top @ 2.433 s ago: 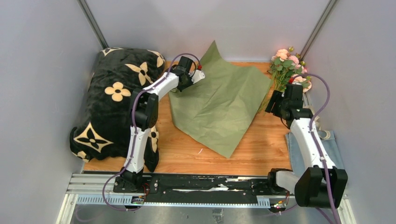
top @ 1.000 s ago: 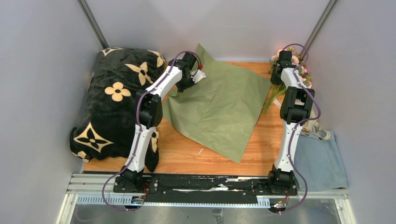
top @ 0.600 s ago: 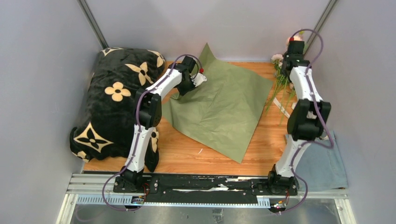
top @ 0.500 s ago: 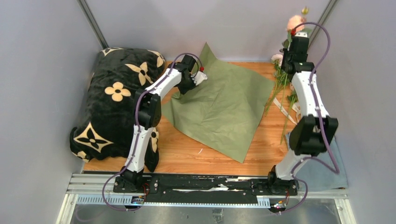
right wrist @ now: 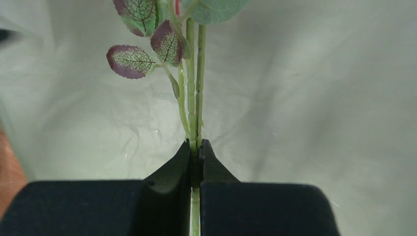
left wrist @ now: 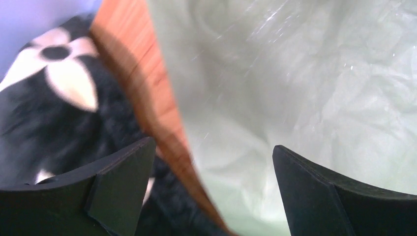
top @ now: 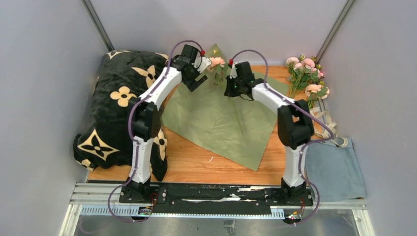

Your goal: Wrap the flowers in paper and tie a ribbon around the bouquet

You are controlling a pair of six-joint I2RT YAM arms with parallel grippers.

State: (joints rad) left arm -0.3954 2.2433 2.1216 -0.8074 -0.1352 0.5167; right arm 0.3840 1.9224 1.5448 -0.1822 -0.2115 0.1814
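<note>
Moved since before: the right arm has swung from high in the far right corner to the far middle of the paper (top: 221, 118), carrying one flower stem (right wrist: 194, 98). The left end effector (left wrist: 212, 147) has let go of the paper's far left edge.
Counter (top: 196, 164): wooden, with its left part buried under the blanket.
Blanket (top: 118, 98): black with cream flower shapes, heaped on the left. Its near end runs behind the left arm.
Paper: olive face up, lying diagonally on the middle of the counter. Its far corner stands up at the back wall, partly hidden by the two wrists, and the right arm crosses its far right edge.
Grey-blue cloth (top: 337, 169): at the near right, with its left edge behind the right arm.
Flowers (top: 305, 71): a pink bunch in the far right corner, off the paper. Their stems are hard to trace.
Ribbon (top: 322, 115): a cream strip between the flowers and the cloth. Its loops are too small to make out.
Left end effector: fingers wide apart and holding nothing, over the paper's left edge, with a strip of counter and the blanket also in the gap. The wrist view is blurred — whether it touches the paper cannot be told.
Right end effector (right wrist: 195, 147): fingers pressed together on the flower stem, two thin green stalks side by side.
Flower stem: runs out from the fingertips above the paper, with veined, dark-rimmed leaves. The wrist view cuts it off at the top edge — only the top view shows its pink bloom (top: 217, 61), which sits between the two wrists.
</note>
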